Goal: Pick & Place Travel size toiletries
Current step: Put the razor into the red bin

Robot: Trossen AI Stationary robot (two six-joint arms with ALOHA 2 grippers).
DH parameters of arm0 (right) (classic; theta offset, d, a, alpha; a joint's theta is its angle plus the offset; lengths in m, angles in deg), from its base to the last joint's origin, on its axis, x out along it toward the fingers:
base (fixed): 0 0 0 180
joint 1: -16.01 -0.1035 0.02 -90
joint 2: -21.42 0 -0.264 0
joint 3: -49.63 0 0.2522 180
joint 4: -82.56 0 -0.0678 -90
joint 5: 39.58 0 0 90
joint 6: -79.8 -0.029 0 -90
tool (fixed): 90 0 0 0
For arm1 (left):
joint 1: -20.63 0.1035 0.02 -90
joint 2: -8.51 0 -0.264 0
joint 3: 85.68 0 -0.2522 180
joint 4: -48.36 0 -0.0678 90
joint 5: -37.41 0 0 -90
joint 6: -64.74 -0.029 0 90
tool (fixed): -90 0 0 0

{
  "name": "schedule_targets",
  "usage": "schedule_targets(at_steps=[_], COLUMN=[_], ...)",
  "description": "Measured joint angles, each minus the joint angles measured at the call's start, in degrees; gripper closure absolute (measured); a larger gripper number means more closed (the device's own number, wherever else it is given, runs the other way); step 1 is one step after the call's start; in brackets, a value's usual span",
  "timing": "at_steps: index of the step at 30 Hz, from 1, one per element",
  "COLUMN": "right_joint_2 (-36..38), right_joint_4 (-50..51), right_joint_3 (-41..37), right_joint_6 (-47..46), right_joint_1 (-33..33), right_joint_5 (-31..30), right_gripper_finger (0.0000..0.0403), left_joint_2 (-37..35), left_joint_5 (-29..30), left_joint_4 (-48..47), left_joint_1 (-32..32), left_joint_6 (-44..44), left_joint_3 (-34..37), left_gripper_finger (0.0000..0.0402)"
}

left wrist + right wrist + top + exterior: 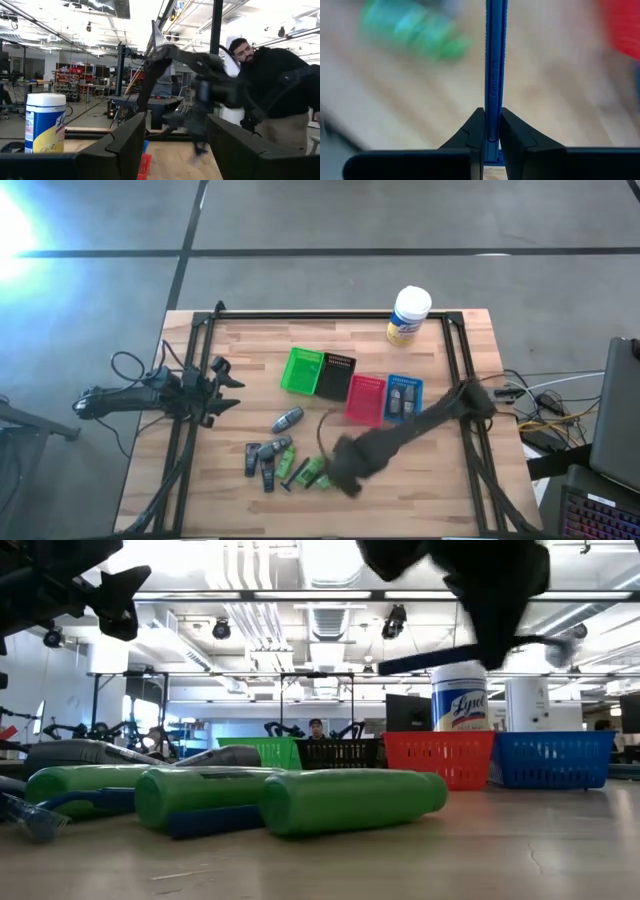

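Travel size toiletries lie on the wooden table near its front edge: a grey tube (pixel 287 420), small dark tubes (pixel 252 458) and green packets (pixel 285 462) (pixel 350 802). My right gripper (pixel 345 465) (pixel 491 125) hovers over the green ones, blurred, shut on a thin blue stick (pixel 496 60) (pixel 420 662). My left gripper (pixel 232 385) (pixel 175 145) waits open at the table's left side, touching nothing. My right gripper pinches the blue stick's thin shaft (pixel 492 112) between its two fingers. The fingers come from above, pointing down, and lie across the stick. The stick hangs about level, clear of the table, and most of it reaches out to one side of the fingers.
Green (pixel 301 370), black (pixel 335 376), red (pixel 365 399) and blue (pixel 404 399) bins stand in a row mid-table; the blue one holds two grey items. A white tub with a yellow label (pixel 408 315) stands at the far edge. A person (pixel 270 80) stands beyond the table.
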Motion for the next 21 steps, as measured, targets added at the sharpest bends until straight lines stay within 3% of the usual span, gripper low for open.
schedule_targets(at_steps=[3, 6, 11, 21], right_joint_2=[5.97, 12.68, 19.86, 20.03], right_joint_4=[-2.16, -11.23, -23.49, -24.4], right_joint_3=[-8.39, -17.28, -28.55, -34.61], right_joint_6=[-14.09, -21.52, -23.87, -25.95], right_joint_1=[5.62, 10.88, 18.3, 22.07], right_joint_5=[-1.85, -5.0, -5.41, -3.35], right_gripper_finger=[0.0368, 0.0367, 0.0366, 0.0362], left_joint_2=[0.0, 0.02, 0.02, 0.04], left_joint_5=[0.0, 0.0, 0.0, 0.0], left_joint_4=[-0.17, -0.17, -0.17, -0.12], left_joint_1=[0.01, -0.01, -0.01, 0.01], left_joint_6=[-0.01, 0.0, 0.0, 0.0], left_joint_3=[0.0, 0.02, 0.0, 0.0], left_gripper_finger=[0.0188, 0.0188, 0.0188, 0.0188])
